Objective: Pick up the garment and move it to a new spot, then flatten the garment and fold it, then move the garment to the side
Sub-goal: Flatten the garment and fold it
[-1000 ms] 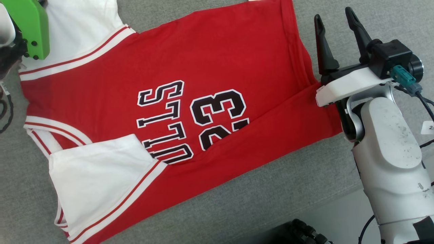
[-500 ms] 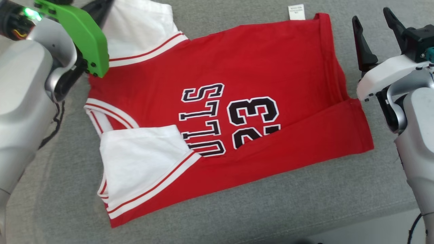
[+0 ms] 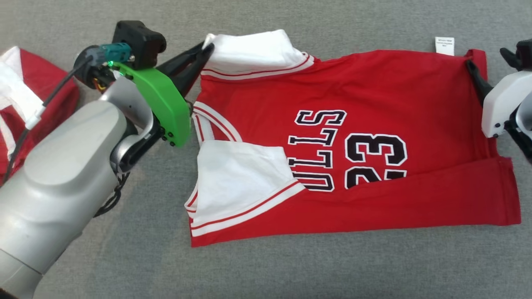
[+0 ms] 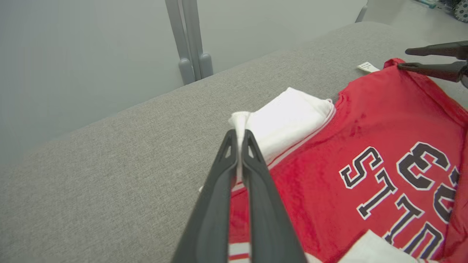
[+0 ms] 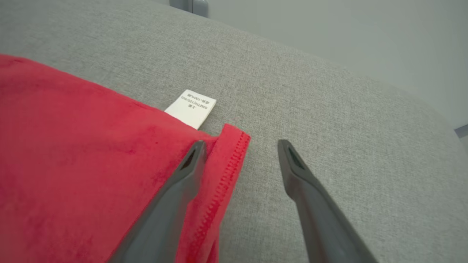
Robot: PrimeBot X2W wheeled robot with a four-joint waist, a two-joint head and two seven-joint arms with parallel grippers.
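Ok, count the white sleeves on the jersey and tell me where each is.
2. One white sleeve lies at the jersey's far edge, its tip pinched in the left gripper. The other is folded onto the red front beside the lettering.

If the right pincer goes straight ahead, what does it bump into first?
Probably the red jersey's corner, between the open fingers, beside the white label; depth is hard to judge.
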